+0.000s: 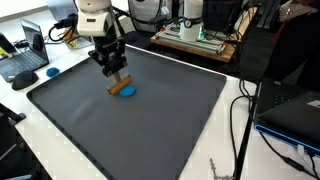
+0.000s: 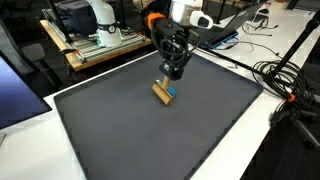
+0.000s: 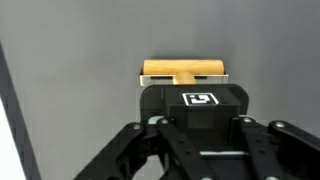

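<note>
My gripper hangs straight down over the dark grey mat, its tips at a small wooden roller with a handle. The roller is held in the air near a flat blue disc. Both exterior views show this, with the gripper holding the roller and the blue piece beside it. In the wrist view the wooden roller shows as a bar with a short stem running toward the gripper body. A black part with a white marker hides the fingertips.
The mat lies on a white table. A laptop and a blue pad sit beyond one corner. Wooden trays with electronics and cables line the far edges.
</note>
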You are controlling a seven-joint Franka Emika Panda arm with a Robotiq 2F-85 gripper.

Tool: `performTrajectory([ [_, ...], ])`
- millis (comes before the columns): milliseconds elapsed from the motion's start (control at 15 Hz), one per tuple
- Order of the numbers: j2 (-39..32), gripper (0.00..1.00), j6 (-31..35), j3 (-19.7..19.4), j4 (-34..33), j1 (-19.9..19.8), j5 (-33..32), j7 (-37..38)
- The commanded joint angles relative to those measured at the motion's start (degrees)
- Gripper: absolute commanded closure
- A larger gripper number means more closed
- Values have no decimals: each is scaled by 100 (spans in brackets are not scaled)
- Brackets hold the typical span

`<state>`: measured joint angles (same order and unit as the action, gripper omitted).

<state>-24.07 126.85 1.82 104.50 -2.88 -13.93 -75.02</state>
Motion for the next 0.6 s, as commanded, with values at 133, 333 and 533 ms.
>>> performTrajectory([
  [133, -86, 79, -50, 218, -59, 49, 171, -89],
  [333, -153, 79, -70, 288, -108, 43, 224, -114],
  [533, -210, 79, -35, 375, -118, 23, 332, -138],
])
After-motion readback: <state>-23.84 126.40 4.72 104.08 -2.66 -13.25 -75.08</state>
